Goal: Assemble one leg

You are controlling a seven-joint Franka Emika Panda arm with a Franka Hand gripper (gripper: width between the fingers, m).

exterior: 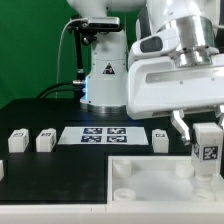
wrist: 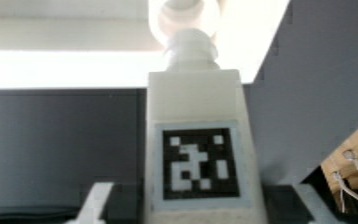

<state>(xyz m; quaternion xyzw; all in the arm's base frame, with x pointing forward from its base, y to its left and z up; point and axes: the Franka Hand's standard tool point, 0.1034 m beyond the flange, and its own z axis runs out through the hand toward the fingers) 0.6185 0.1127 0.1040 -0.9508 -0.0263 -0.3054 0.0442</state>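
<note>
White plastic leg (exterior: 207, 152) is held upright, clamped by the gripper (exterior: 204, 133), at the exterior view's lower right, over the tray (exterior: 150, 166) (probably aiming at a corner socket).

The arm (exterior: 172, 85) reaches down at the exterior view's right, its gripper (exterior: 203, 130) pointing downward, jaws clamped on the leg (exterior: 206, 152).

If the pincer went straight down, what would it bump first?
The pincer points down, shut on the leg. Right below lies the big white tray piece, so the leg's lower end would probably touch that first. Whether there is a gap between them is unclear.
</note>
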